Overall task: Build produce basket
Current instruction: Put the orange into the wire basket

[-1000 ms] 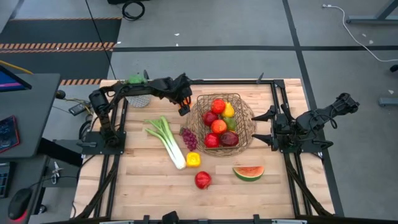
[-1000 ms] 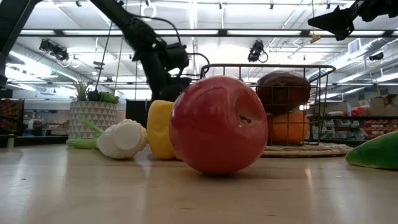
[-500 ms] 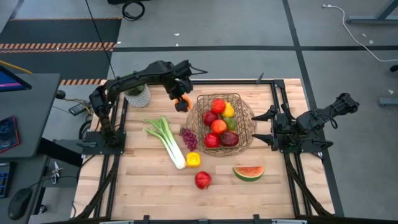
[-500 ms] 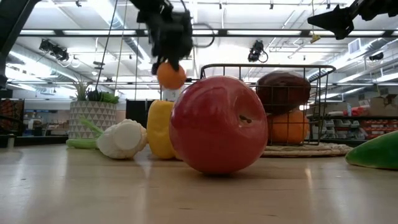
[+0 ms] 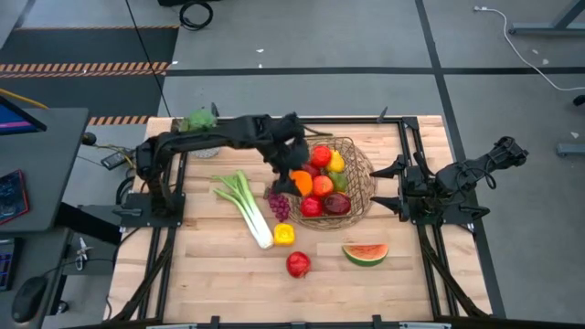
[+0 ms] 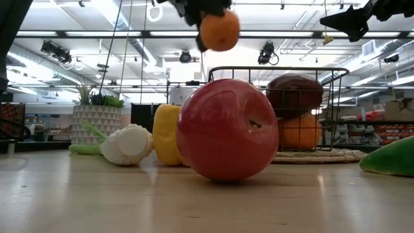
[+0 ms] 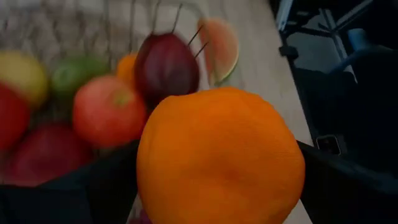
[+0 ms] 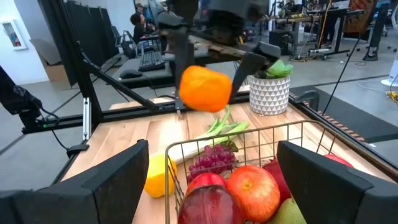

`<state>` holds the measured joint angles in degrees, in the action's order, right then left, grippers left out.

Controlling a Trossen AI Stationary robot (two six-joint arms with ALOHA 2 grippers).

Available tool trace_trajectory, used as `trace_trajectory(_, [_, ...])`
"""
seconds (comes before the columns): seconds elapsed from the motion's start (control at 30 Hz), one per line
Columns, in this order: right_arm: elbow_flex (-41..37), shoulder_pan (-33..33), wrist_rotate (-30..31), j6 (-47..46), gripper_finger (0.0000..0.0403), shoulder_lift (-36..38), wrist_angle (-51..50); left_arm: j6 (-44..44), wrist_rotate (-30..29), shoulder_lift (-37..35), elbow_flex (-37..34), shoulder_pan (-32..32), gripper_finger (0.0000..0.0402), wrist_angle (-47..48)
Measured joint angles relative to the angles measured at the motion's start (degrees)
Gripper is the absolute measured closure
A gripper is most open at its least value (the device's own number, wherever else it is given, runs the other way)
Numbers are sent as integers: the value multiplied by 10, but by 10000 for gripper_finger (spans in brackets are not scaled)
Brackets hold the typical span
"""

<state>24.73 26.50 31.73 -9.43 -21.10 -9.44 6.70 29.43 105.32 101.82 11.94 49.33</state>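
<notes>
I've swung the left tool over from beside the plant pot since half a second ago, and it now hangs at the basket's left rim, clenched around an orange. In the low view that orange sits higher than before, up above the red apple.

Scanning from the left of the desk: the pot at the far corner, then the leek lying slantwise, grapes just beside the basket, a yellow pepper at the leek's white end, the red apple nearer me, and the watermelon slice below the basket. Apples, an orange and a yellow piece already fill the basket.

The right tool waits at the basket's right side, fingers spread and holding nothing.

My left wrist view is blocked in the lower middle by the orange; behind it the basket fruit shows only as blurred shapes. In the low view the apple hides the basket's lower left.
</notes>
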Motion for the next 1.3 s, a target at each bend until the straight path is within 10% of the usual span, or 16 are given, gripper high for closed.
trace_trajectory(0.7, [0,0,0,4,45,-19,4,92,-70,0,0,-88,28,-191])
trace_trajectory(1.3, [0,0,0,6,45,-19,4,609,-70,0,0,-101,28,-173])
